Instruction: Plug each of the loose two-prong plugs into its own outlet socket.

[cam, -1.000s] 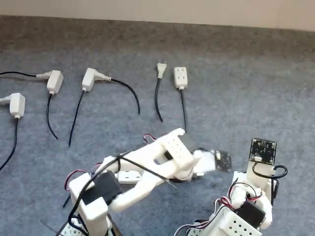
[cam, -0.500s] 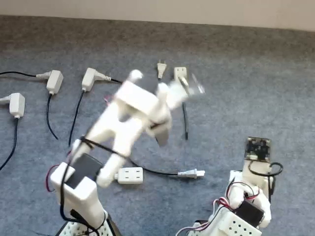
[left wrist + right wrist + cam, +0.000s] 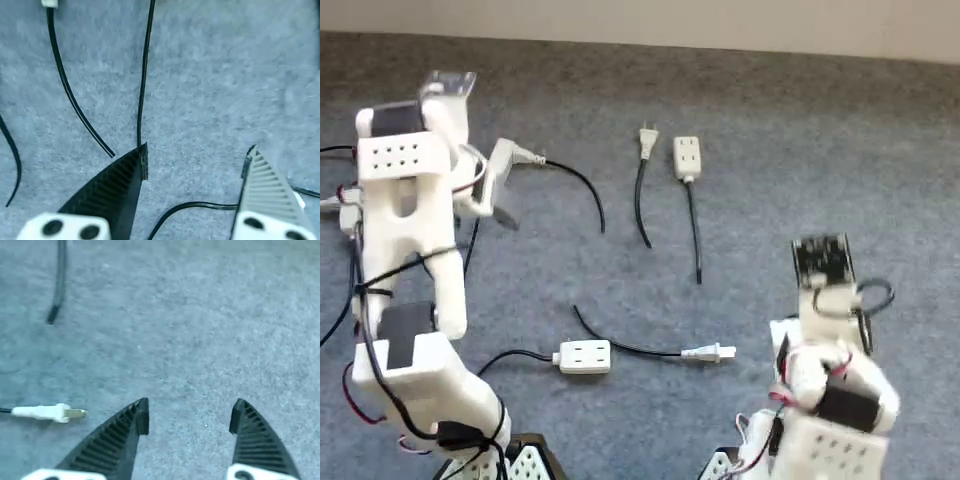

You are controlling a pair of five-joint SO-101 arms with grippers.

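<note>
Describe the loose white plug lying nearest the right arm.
The plug is small, white and plastic-looking, its metal prongs pointing toward the right arm's side. A thin black cord leaves its back and curves across the grey carpet. It lies flat, unplugged, untouched; the right end effector is open, apart from it.

A grey carpet (image 3: 800, 150) covers the whole surface; a pale strip (image 3: 720, 20) runs along its twelve o'clock edge.

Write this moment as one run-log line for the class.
left claw: open, empty | right claw: open, empty | near plug: unplugged | far plug: unplugged, beside socket
</note>
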